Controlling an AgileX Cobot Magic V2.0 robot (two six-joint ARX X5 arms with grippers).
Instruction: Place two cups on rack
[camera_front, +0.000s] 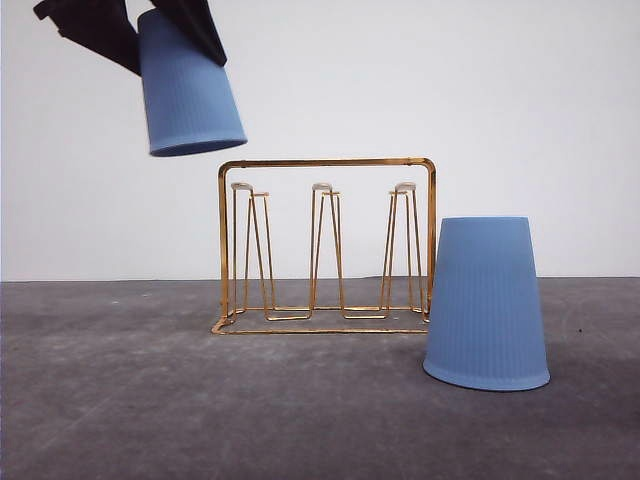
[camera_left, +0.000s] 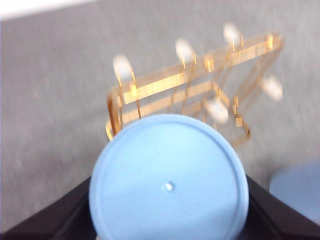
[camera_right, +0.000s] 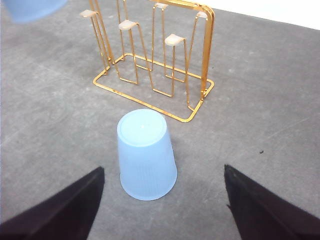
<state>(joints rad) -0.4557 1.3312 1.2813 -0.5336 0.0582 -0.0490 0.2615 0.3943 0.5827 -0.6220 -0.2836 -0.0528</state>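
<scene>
Now L tool (camera_front: 180, 35) grips raised cup (camera_front: 188, 90) above rack (camera_front: 327, 245); R tool (camera_right: 162, 200) open.

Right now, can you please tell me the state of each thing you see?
Held cup: lifted, mouth down, tilted, above the rack's left end.
Second cup: upside down on the table, beside the rack.
Rack: upright, prongs bare.
Left gripper: shut on the held cup.
Right gripper: open, apart from the second cup.

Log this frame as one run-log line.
left gripper: shut on cup, inverted, tilted, above rack | right gripper: open, facing second cup upside down on table | rack: empty
</scene>
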